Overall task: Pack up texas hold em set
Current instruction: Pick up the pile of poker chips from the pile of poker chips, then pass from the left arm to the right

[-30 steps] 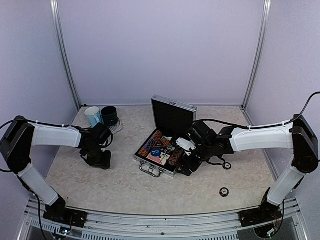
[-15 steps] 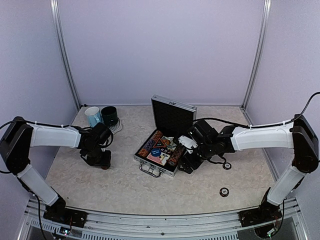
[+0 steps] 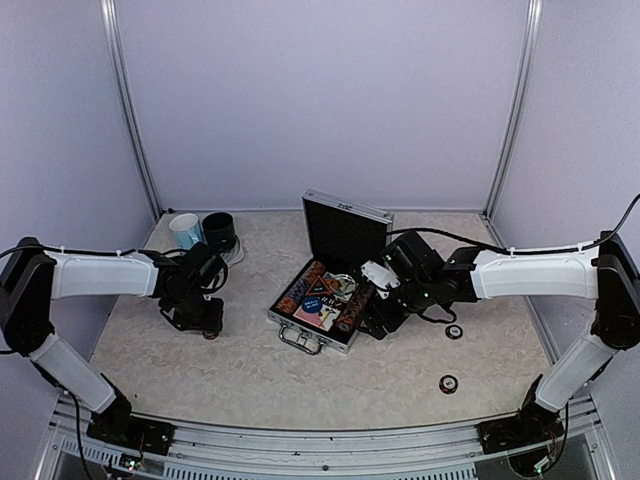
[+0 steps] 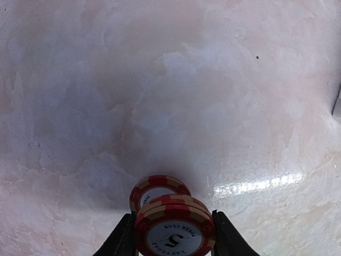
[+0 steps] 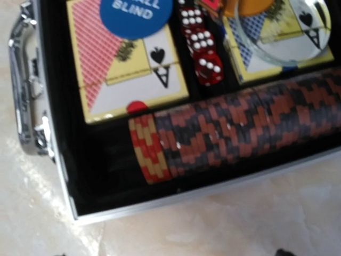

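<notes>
Table [image 3: 250, 370]: pale marbled top, with everything on it.
Case [image 3: 312, 338]: the ribbed silver case sits mid-table, open, its handle pointing to seven o'clock.
Lid [image 3: 345, 235]: stands upright at the case's twelve o'clock side, black lining facing us.
Mugs: a light-blue mug [image 3: 185, 232] and a dark-green mug [image 3: 219, 231] stand side by side, out at ten o'clock.
Left pincer [image 4: 175, 234]: down at the table at nine o'clock of the case, well apart from it, jaws narrowed onto a small stack of red chips [image 4: 175, 229] marked 5. One more red chip [image 4: 157, 189] sits just behind; I can't tell whether it is gripped.
Right pincer [image 3: 372, 322]: hangs over the case's four o'clock edge, jaws spread wide, nothing between them.
Chip row [image 5: 240, 128]: a long red-and-black striped row with cream-and-red chips at one end, lying in the case's edge trough.
Card decks: a red-backed deck [image 5: 122, 74] and a blue-backed deck [image 5: 266, 37] lie flat in the middle.
Buttons: a blue button [image 5: 136, 13] on the red deck, a clear disc [image 5: 287, 32] on the blue.
Dice [image 5: 205, 45]: red, lined up between the decks.
</notes>
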Controlling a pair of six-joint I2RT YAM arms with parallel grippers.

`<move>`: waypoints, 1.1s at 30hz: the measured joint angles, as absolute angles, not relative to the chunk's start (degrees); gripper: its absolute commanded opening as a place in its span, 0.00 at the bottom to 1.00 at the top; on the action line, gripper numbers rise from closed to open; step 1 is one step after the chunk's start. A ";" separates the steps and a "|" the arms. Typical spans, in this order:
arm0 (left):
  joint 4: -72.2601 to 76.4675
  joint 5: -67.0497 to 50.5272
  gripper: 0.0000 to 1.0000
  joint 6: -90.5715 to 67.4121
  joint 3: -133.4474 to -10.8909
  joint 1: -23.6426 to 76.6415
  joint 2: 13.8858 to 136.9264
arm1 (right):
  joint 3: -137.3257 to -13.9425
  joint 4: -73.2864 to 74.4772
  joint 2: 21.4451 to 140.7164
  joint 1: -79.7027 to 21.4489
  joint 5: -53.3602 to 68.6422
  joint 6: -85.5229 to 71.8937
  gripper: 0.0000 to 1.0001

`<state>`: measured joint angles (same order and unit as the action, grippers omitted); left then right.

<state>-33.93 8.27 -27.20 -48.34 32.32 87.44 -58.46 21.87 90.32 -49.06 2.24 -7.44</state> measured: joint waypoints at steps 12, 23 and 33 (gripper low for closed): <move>-35.07 9.76 0.37 -25.98 -54.17 41.32 87.70 | -62.52 16.08 93.45 -48.97 13.76 -10.74 0.81; -36.99 7.73 0.37 -21.65 -63.09 49.74 91.20 | -64.16 7.49 100.77 -47.90 30.57 -20.10 0.71; -40.97 6.37 0.37 -19.84 -67.88 56.10 92.25 | -62.13 -3.99 102.80 -46.68 40.38 -31.51 0.64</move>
<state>-40.97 6.37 -19.84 -67.88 56.10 92.25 -62.13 -3.99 102.80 -46.68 40.38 -31.51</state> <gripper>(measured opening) 0.417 0.660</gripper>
